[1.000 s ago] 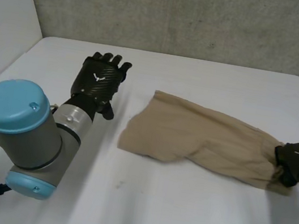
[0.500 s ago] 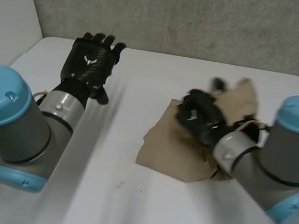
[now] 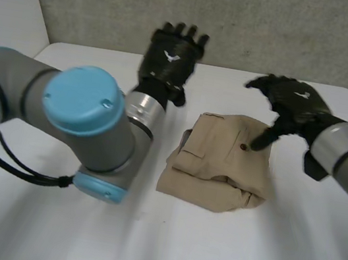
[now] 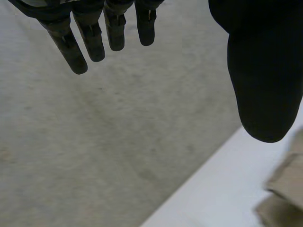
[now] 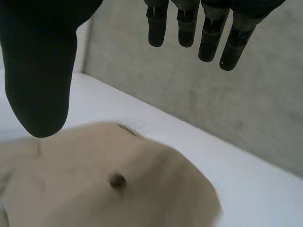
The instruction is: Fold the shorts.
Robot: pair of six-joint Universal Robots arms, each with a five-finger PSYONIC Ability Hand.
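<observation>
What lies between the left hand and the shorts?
Only bare table separates the left hand from the folded shorts, as the head view shows.

Left arm (image 3: 64, 108): grey, with the light-blue elbow cap facing the head camera. The forearm extends away from the base.
Left hand (image 3: 171, 59): upright, back toward the head camera. Fingers (image 4: 71, 47) straight and slightly spread, thumb (image 4: 262, 80) set apart. Holds nothing.
Right arm (image 3: 347, 155): forearm comes in from the robot's right side, angled inward.
Right hand (image 3: 293, 103): palm downward, fingers (image 5: 189, 26) straight, thumb (image 5: 40, 75) hanging well apart from them. Holds nothing.
</observation>
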